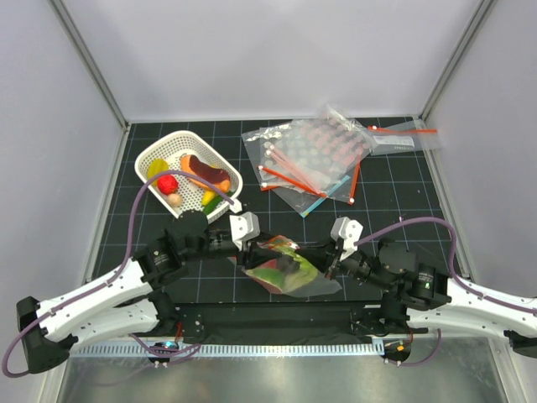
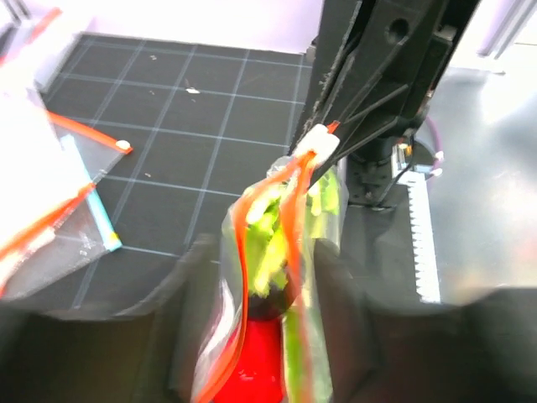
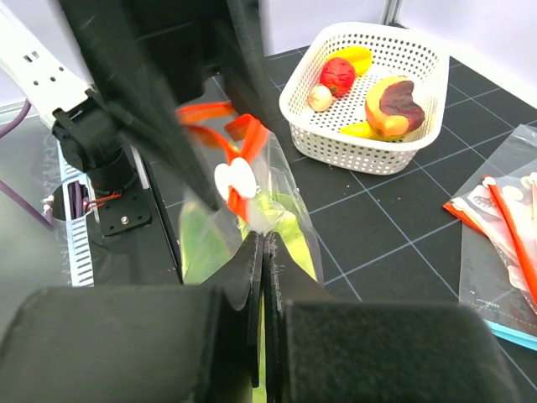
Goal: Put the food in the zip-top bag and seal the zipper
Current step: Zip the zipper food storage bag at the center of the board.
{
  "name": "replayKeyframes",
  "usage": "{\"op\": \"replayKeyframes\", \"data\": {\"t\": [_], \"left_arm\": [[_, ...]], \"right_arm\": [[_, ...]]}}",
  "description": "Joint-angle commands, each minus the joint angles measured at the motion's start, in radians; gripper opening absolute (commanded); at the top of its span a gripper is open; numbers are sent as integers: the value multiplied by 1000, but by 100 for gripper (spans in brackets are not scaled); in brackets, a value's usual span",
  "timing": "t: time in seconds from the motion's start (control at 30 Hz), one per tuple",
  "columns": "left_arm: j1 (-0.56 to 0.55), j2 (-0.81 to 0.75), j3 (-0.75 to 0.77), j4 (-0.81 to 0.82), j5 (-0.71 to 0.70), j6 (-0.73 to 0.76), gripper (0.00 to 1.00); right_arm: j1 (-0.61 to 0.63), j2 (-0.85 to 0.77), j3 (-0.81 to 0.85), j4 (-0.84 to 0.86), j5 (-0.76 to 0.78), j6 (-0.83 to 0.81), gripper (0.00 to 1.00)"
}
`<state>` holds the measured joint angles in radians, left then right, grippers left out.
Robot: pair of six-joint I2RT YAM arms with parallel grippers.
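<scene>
The left gripper [image 1: 254, 242] and the right gripper [image 1: 325, 254] face each other with their fingertips close. A clear crinkly zip-top bag [image 1: 306, 277] spans the gap, and the right gripper pinches it by the slider end, with the left gripper open around the zip near that same end. Green, red and dark toy food [image 1: 270, 273] shows through the plastic. Beyond the left gripper stands a white slotted plastic basket [image 1: 223, 161] holding more toy pieces. Beyond the right gripper, a heap of clear bags with orange-red strips [image 1: 310, 155] lies on the black gridded mat [image 1: 403, 193].
</scene>
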<state>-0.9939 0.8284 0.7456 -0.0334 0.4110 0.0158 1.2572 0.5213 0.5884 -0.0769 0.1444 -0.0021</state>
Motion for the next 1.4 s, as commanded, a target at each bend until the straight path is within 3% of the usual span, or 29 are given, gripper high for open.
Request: {"op": "replayKeyframes", "data": {"t": [0.0, 0.03, 0.1, 0.2, 0.3, 0.33, 0.4, 0.43, 0.53, 0.6, 0.73, 0.87, 1.0, 1.2, 1.23, 1.37], "left_arm": [[-3, 6, 40, 46, 15, -10, 59], [-3, 3, 40, 50, 25, -8, 71], [-5, -8, 32, 62, 35, -10, 77], [-11, -8, 26, 99, 45, -10, 80], [-11, 6, 29, 121, 58, -10, 77], [-12, 17, 32, 130, 63, -11, 75], [-11, 28, 43, 132, 87, -40, 51], [-12, 29, 44, 132, 92, -43, 31], [-12, 15, 40, 133, 115, -48, 4], [-14, 6, 32, 136, 115, -48, 0], [-14, -25, 3, 176, 126, -54, 0], [-14, -41, -11, 207, 146, -79, 0], [-14, -20, 4, 204, 179, -102, 0], [-14, 26, 29, 196, 212, -126, 0], [-14, 32, 31, 196, 212, -128, 0], [-14, 26, 29, 196, 204, -128, 0]], "right_arm": [[5, -4, 11, 72, -17, 1, 1], [4, 0, 11, 72, -31, 1, 1], [4, 16, 19, 72, -48, 22, 1], [4, 45, 31, 65, -75, 21, 1], [5, 75, 40, 63, -80, 21, 1], [4, 82, 44, 63, -85, 19, 1], [4, 103, 53, 58, -94, 17, 1], [4, 108, 56, 57, -95, 17, 1], [4, 108, 60, 58, -97, 17, 2], [4, 102, 54, 66, -94, 17, 6], [4, 79, 34, 100, -94, 17, 49], [4, 54, 19, 118, -104, 16, 56], [4, 36, 22, 118, -132, 17, 50], [4, 37, 22, 126, -177, 28, 28], [4, 48, 24, 127, -178, 30, 19], [4, 71, 40, 114, -183, 31, 1]]}}
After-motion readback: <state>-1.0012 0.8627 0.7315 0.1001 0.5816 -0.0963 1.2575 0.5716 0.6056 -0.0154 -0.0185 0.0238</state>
